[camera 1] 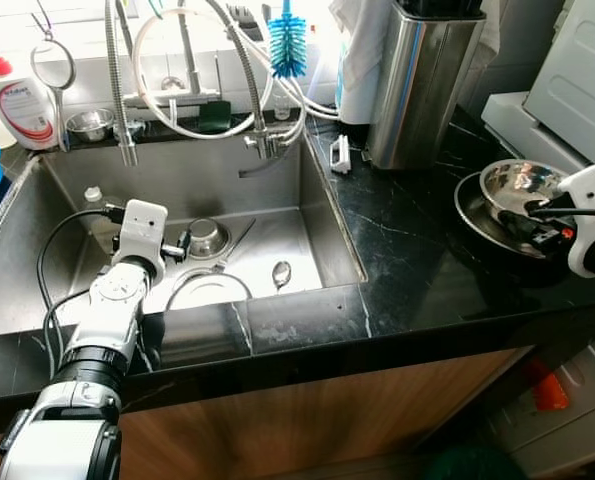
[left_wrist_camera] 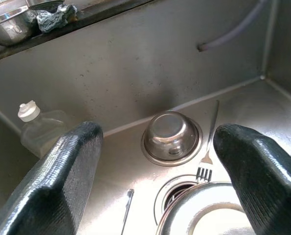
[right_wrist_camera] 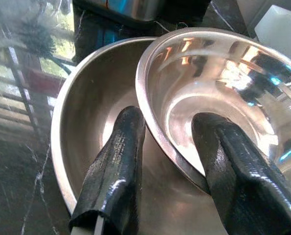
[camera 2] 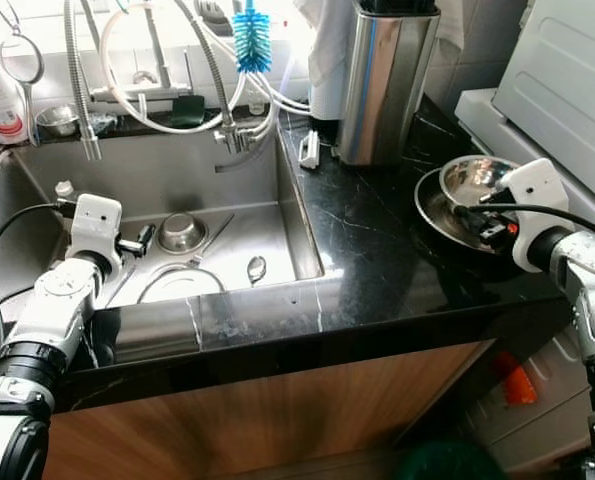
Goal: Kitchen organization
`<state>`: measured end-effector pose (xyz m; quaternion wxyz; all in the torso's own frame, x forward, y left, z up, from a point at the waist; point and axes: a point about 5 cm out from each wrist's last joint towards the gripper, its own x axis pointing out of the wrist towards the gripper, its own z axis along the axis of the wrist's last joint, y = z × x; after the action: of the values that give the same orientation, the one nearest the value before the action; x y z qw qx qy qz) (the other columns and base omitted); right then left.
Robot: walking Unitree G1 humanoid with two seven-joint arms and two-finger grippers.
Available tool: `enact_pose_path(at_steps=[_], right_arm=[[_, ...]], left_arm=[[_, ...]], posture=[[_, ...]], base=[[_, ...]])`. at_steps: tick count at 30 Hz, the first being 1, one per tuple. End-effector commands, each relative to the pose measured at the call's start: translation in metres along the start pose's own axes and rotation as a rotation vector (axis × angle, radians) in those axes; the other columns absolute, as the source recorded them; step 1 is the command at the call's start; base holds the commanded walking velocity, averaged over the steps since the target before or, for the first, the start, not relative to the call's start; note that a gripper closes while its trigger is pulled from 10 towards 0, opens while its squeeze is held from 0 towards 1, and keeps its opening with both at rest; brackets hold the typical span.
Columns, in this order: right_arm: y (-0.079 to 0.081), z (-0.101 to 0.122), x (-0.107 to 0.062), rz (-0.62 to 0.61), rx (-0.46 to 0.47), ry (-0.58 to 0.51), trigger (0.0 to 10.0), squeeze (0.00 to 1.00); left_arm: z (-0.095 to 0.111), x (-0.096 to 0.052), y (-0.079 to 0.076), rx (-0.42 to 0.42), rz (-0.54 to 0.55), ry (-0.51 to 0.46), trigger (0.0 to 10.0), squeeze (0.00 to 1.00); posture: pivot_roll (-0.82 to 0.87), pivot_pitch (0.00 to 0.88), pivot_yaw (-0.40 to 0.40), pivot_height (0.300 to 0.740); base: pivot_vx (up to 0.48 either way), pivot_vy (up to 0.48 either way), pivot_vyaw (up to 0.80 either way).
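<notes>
the rim of the small shiny steel bowl [right_wrist_camera: 218, 93] is straddled by the right gripper [right_wrist_camera: 169, 147] (fingers narrowed on it), ready for lifting from the larger steel bowl [right_wrist_camera: 91, 112] beneath; the left gripper [left_wrist_camera: 157, 171] is held wide over the sink [camera 1: 177, 180].

a blue bottle brush [camera 1: 287, 45] is hanging at the top centre, white hoses [camera 1: 217, 110] are looping beneath it, a detergent bottle [camera 1: 22, 105] is standing upper left, and a white appliance [camera 1: 577, 85] is sitting upper right.

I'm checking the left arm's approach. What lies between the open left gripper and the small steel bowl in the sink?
Nothing visible. The left gripper hangs open above the sink floor, and the small upturned steel bowl shows unobstructed between its fingers; a fork lies beside it.
</notes>
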<state>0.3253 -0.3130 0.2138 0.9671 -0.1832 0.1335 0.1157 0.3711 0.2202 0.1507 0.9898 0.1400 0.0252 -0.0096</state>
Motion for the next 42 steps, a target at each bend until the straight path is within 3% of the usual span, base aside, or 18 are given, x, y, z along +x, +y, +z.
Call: enact_pose_path(at_steps=[1,2,28,31,37,42], right_arm=[[-0.005,0.003,0.000,-0.020,-0.015,0.008,9.9,0.00],[-0.007,0.003,0.000,-0.034,-0.010,0.009,0.0,0.00],[-0.006,0.012,0.003,-0.074,-0.021,-0.054,0.0,0.00],[-0.006,0.019,0.002,-0.096,-0.024,-0.089,0.0,0.00],[-0.012,0.055,-0.006,-0.240,-0.029,-0.228,0.0,0.00],[-0.006,0.078,-0.010,-0.254,-0.046,-0.320,0.0,0.00]], left_arm=[[0.003,0.001,-0.002,-0.011,-0.006,-0.015,10.0,0.00],[0.003,0.001,-0.002,-0.011,-0.007,-0.015,10.0,0.00],[0.002,0.000,0.004,-0.033,0.026,-0.008,10.0,0.00],[0.002,0.000,0.005,-0.039,0.033,-0.004,10.0,0.00],[0.000,-0.001,0.006,-0.070,0.052,0.002,10.0,0.00],[0.000,-0.001,0.006,-0.078,0.054,0.002,10.0,0.00]], posture=[[-0.01,0.019,0.020,0.740],[-0.01,0.019,0.020,0.740],[0.00,0.017,0.019,0.740],[-0.01,0.017,0.018,0.740],[-0.01,0.018,0.016,0.740],[-0.01,0.017,0.014,0.740]], base=[[0.000,0.000,0.00],[0.000,0.000,0.00],[0.000,0.000,0.00],[0.000,0.000,0.00],[0.000,0.000,0.00],[0.000,0.000,0.00]])
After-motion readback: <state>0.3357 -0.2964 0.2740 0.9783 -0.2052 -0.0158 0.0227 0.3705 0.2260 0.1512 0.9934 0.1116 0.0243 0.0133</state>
